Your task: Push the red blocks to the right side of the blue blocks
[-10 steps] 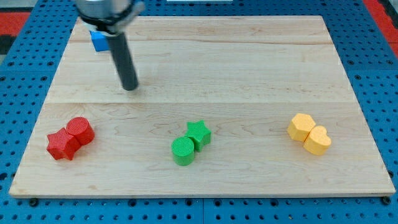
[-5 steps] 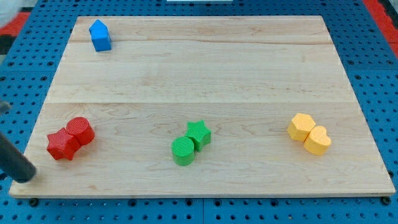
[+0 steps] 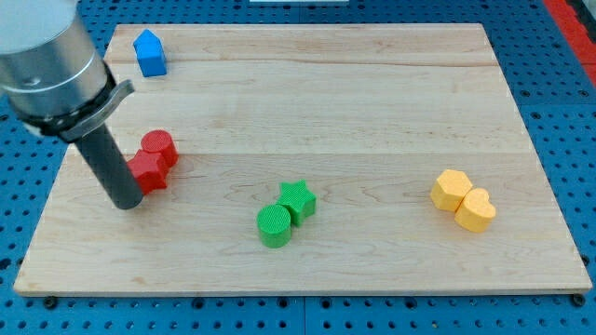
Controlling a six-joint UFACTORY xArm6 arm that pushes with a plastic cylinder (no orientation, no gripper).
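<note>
Board [image 3: 372, 93]: pale wood, fills most of the frame, on a blue pegboard table [image 3: 568, 140]

Rod: dark, no pincer fitted, so nothing to open or close; my tip [image 3: 126, 203] sits left of centre, touching the lower-left side of the red pair

Red blocks: star [image 3: 147, 173] and cylinder [image 3: 160, 147], touching each other, left of centre

Blue blocks [image 3: 149, 53]: cube and triangle, touching each other, upper left corner, well apart from the reds, above them

Green pair: cylinder [image 3: 273, 226] and star [image 3: 298, 199], lower centre

Yellow pair: a faceted block [image 3: 451, 189] and a heart [image 3: 476, 210], lower right

Step in hand, as I judge it: pushing the reds up-right. Next move calls for driving them to the spot just right of the blue blocks, without knocking them
</note>
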